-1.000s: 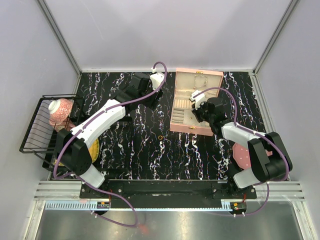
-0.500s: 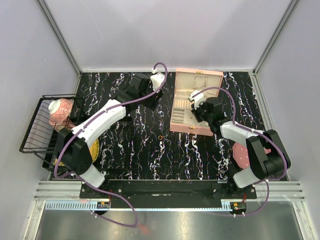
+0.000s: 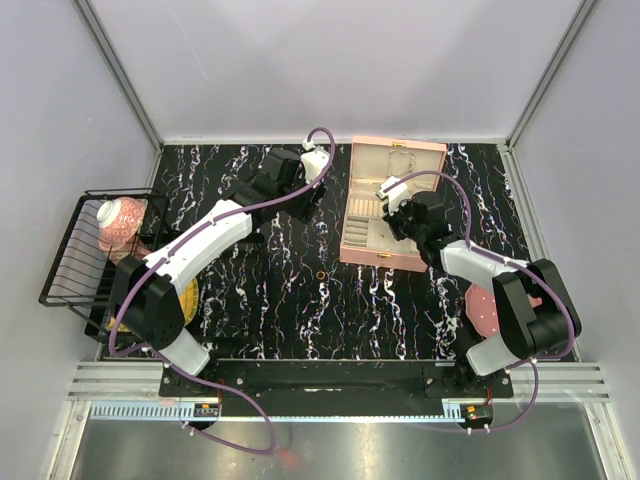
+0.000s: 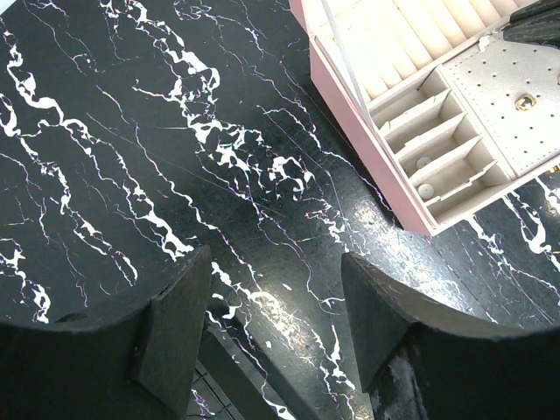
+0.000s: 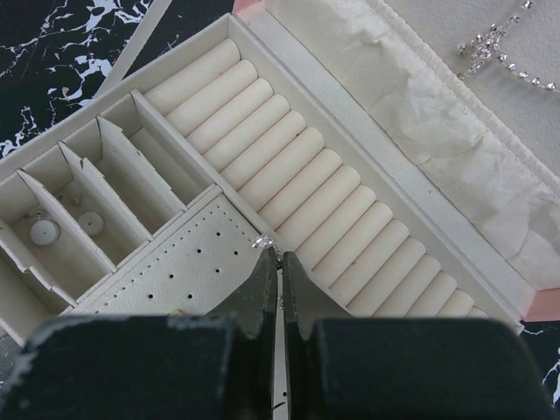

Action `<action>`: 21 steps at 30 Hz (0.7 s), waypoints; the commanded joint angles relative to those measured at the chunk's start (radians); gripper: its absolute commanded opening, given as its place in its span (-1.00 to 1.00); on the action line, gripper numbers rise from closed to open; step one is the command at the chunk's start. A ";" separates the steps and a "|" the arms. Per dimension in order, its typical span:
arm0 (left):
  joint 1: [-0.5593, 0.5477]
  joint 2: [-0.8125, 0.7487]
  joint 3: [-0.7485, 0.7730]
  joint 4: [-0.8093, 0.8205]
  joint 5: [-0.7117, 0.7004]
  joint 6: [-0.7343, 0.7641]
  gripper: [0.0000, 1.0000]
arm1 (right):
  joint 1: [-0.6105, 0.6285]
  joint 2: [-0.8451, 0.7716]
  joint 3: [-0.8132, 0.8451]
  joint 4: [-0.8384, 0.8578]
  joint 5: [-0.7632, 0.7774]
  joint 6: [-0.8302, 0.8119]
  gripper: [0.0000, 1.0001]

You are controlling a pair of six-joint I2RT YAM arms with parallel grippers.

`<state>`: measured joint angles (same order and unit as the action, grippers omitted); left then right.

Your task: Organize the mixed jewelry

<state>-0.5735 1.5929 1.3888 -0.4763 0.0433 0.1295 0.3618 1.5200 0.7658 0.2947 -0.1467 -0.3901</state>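
Observation:
The pink compartmented box point(image 3: 385, 250) lies open at the table's back right. My right gripper point(image 5: 280, 255) hovers over its perforated panel point(image 5: 166, 271) beside the ring rolls point(image 5: 306, 188). It is shut on a tiny sparkling piece of jewelry that sticks out at the tips. In the top view it point(image 3: 392, 208) is above the box's middle. A silver chain point(image 5: 492, 42) lies on the lid lining. A small gold-orange ring point(image 3: 320, 273) lies on the black table left of the box. My left gripper point(image 4: 276, 271) is open and empty above bare table, left of the box point(image 4: 367, 157).
A black wire rack point(image 3: 70, 265) at the left edge holds a pink-and-white floral piece point(image 3: 120, 220). A round pink dotted disc point(image 3: 487, 312) lies by the right arm. Small round pieces sit in the box's side compartments point(image 5: 42, 232). A gold stud point(image 4: 525, 101) sits on the perforated panel.
My right gripper has barely moved over the open box, still closed. The left arm has barely moved.

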 commanded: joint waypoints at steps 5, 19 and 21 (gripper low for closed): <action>0.009 -0.004 -0.007 0.048 0.021 -0.016 0.29 | 0.005 0.008 0.033 0.044 0.007 -0.007 -0.99; 0.009 0.007 -0.004 0.051 0.021 -0.018 0.29 | 0.011 0.031 0.035 0.050 -0.005 0.013 -0.99; 0.012 0.007 -0.004 0.053 0.023 -0.018 0.28 | 0.012 0.031 0.033 0.050 -0.007 0.014 -0.99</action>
<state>-0.5697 1.5929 1.3846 -0.4709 0.0471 0.1287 0.3618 1.5433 0.7662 0.3023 -0.1482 -0.3878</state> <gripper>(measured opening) 0.643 0.053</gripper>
